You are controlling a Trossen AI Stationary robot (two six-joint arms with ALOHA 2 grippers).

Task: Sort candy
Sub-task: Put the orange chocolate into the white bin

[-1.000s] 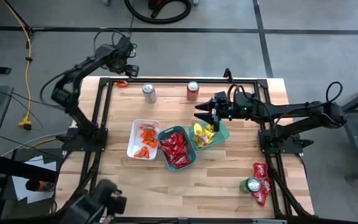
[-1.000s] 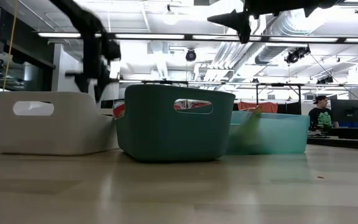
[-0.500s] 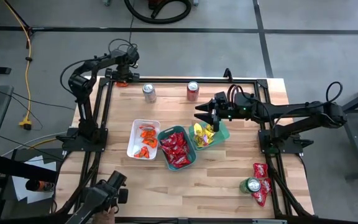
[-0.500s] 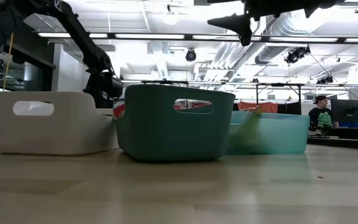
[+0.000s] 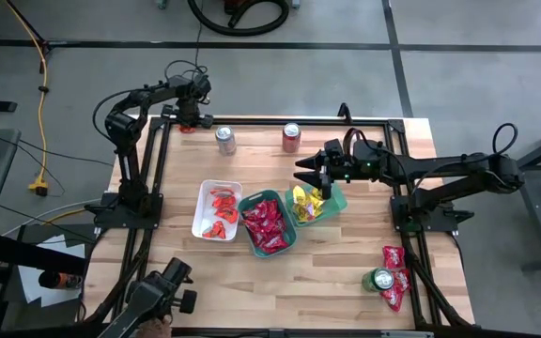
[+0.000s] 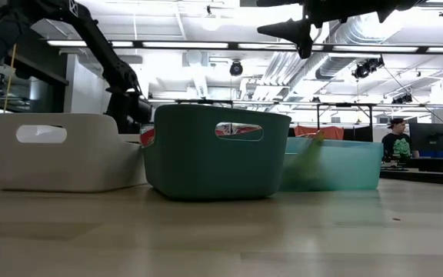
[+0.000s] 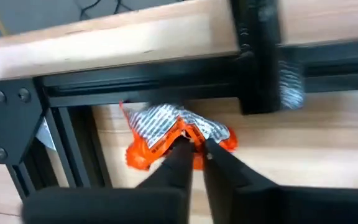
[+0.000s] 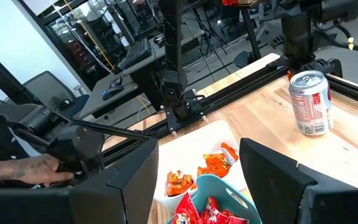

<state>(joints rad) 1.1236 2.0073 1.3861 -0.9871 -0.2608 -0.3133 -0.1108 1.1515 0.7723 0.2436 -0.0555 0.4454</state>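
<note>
Orange candy packet (image 7: 174, 138) right at my left end effector (image 7: 194, 148)
Its fingers are pinched on the wrapper at the tabletop's (image 5: 346, 282) far left corner; the right arm is far off

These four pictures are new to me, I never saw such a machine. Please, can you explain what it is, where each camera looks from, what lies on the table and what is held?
It is a robot with two dark arms at a wooden table. One camera looks straight down, one looks level across the table top, and one sits on each wrist.

In the middle stand three trays: a white tray with orange candy, a dark teal tray with red candy, and a light green tray with yellow candy. A silver can and a red can stand behind them; a green can stands among loose red packets.

The left gripper, at the far left corner, is shut on an orange candy packet. The right gripper hovers open over the trays, holding nothing.
</note>
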